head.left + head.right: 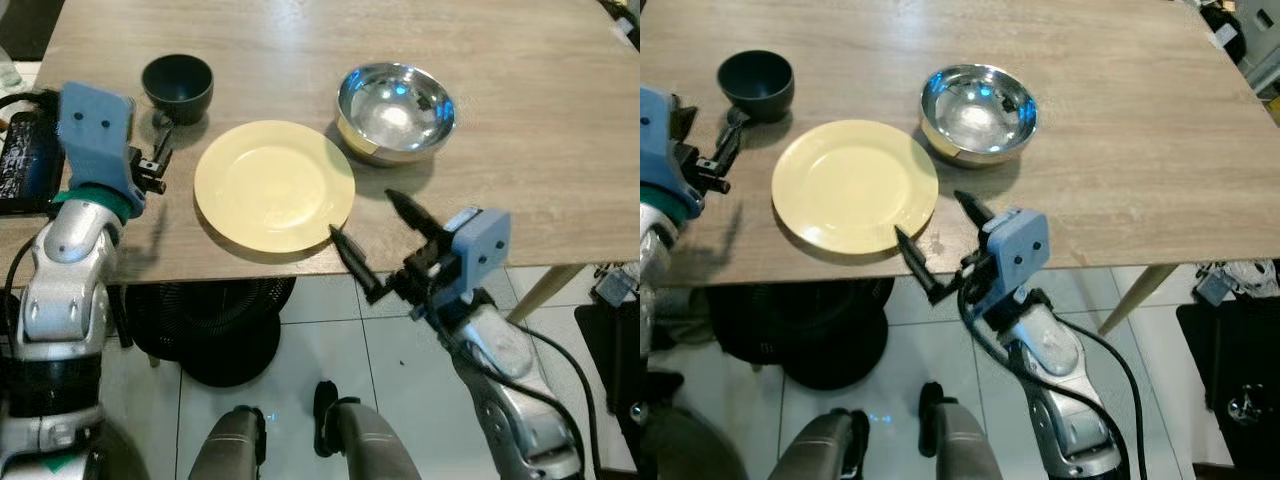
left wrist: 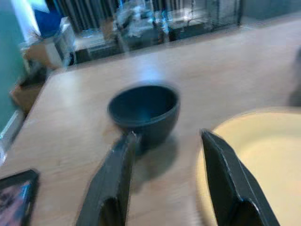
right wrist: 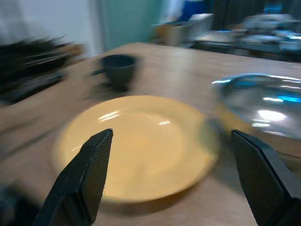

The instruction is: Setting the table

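Lighting: bright, even, overhead. Glare: blue-white highlights inside steel bowl (image 1: 395, 110). Shadows: soft, short, beside dark cup (image 1: 178, 87) and under table edge (image 1: 200, 268). Head views sharp; both wrist views motion-blurred, backgrounds unfocused.

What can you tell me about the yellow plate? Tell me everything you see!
The yellow plate is round, pale and glossy, maybe ceramic, with a shallow raised rim and nothing on it. It lies flat on the wooden table, close to the near edge, its edge not overhanging. The dark cup sits apart to its far left, the shiny metal bowl just to its far right. The right end effector, open, hovers at its near-right edge without gripping it.
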Controlling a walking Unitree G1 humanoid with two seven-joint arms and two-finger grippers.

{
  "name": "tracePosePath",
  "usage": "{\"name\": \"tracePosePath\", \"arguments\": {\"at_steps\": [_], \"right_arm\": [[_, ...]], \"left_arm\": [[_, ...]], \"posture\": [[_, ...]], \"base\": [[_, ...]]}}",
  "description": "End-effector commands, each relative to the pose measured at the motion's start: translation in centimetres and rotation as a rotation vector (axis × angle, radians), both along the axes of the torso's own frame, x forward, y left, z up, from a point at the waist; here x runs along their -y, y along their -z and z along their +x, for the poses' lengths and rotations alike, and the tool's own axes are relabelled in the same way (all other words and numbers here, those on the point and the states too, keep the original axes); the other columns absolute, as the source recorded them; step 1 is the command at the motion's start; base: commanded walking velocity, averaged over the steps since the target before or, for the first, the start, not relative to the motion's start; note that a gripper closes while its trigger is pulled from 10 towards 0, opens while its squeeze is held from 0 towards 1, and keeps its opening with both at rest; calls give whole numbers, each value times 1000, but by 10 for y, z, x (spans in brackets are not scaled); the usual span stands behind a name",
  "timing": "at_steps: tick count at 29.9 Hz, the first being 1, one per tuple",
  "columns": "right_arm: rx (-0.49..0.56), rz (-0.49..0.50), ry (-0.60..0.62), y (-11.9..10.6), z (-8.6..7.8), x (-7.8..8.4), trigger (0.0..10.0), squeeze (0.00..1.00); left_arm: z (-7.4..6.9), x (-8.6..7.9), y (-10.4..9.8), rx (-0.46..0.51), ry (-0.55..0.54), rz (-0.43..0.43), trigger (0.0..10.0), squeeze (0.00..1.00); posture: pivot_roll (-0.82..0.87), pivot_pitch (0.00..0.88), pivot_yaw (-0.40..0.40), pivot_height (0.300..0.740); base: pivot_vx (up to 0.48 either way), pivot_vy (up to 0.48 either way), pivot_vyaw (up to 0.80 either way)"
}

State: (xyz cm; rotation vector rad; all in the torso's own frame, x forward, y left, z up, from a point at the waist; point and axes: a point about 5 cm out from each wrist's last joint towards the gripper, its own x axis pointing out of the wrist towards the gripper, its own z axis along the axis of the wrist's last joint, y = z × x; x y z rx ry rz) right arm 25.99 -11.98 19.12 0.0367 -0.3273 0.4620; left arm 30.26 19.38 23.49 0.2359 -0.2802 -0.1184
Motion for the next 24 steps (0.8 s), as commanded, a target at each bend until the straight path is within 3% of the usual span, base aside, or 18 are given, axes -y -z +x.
{"name": "tracePosePath", "arguments": {"at_steps": [1, 2, 4, 6, 10, 16, 24], "right_arm": [[-51, 18, 112, 7, 7, 14, 10000, 0], [-51, 18, 112, 7, 7, 14, 10000, 0], [-86, 47, 281, 12, 15, 32, 10000, 0], [-90, 46, 336, 13, 16, 38, 10000, 0], [-86, 38, 371, 14, 17, 43, 10000, 0], [-107, 43, 534, 19, 17, 65, 10000, 0], [-96, 55, 576, 20, 20, 69, 10000, 0]], "left_arm": [[-6, 12, 4, -11, 37, 1, 10000, 0], [-6, 12, 4, -11, 37, 1, 10000, 0], [-12, 21, 7, -14, 44, -21, 10000, 0], [-12, 22, 7, -21, 37, -27, 10000, 0], [-9, 23, 7, -21, 29, -32, 10000, 0], [1, 33, 5, -25, 33, -39, 10000, 0], [0, 36, 12, -47, 31, -62, 10000, 0]], "posture": [[87, 161, -15, 740], [87, 161, -15, 740], [75, 150, -22, 740], [73, 149, -22, 740], [65, 144, -24, 740], [38, 126, -21, 740], [55, 94, -8, 740]], "base": [[0, 0, 0], [0, 0, 0], [0, 0, 0], [0, 0, 0], [0, 0, 0], [0, 0, 0], [0, 0, 0]]}}
